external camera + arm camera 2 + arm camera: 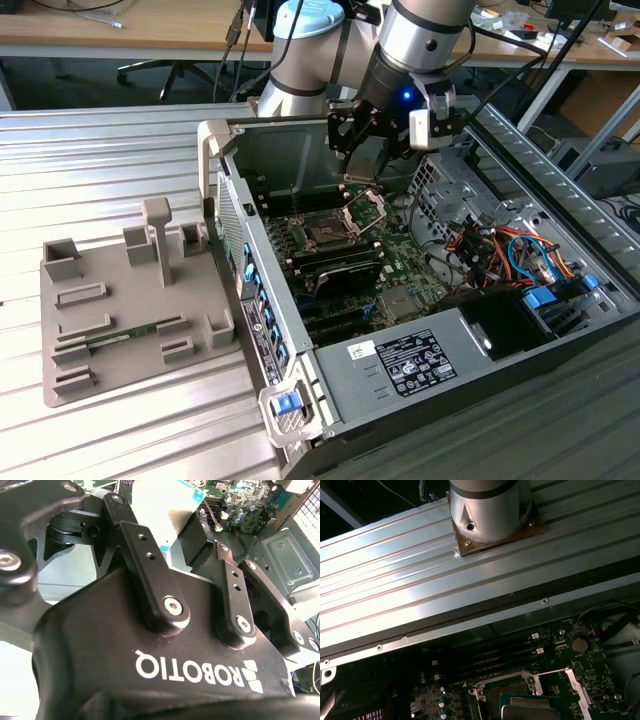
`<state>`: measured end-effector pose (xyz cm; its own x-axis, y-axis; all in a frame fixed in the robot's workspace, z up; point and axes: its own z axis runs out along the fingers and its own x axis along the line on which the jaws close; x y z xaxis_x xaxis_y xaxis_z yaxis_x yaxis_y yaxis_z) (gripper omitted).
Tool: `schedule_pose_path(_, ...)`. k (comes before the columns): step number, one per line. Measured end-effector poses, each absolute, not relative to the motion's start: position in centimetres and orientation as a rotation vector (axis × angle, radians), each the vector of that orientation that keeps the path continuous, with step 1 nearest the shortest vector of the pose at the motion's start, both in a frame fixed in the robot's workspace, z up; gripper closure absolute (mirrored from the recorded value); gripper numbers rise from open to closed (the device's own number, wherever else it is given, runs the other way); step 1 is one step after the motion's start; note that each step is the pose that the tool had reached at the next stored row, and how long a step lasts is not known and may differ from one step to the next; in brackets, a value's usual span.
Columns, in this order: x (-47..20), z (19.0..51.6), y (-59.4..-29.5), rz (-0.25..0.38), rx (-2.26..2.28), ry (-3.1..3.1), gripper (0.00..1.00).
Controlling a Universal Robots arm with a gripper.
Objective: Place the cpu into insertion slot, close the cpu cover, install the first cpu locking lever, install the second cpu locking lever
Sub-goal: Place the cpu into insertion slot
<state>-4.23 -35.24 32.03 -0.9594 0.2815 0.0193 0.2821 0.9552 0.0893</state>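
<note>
Evidently, your black pincer (350, 165) pinches the flat silver-grey square cpu (160, 510) above the black square insertion slot (326, 234); the silver hinged cpu cover (366, 207) stands raised. All four steps remain.

one robot arm (420, 50). one open computer case (280, 150) with one green circuit board (400, 265). on the board: one insertion slot (325, 232), one cpu cover (366, 208), one coin battery (578, 645). one power supply box (410, 365). one grey tray (120, 365) with one memory stick (125, 333).
</note>
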Motion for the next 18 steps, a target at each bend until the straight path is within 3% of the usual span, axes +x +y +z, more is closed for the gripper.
schedule_pose_path(18,-4.23,31.95,-35.24,-0.143,-0.459,-3.098,0.46)
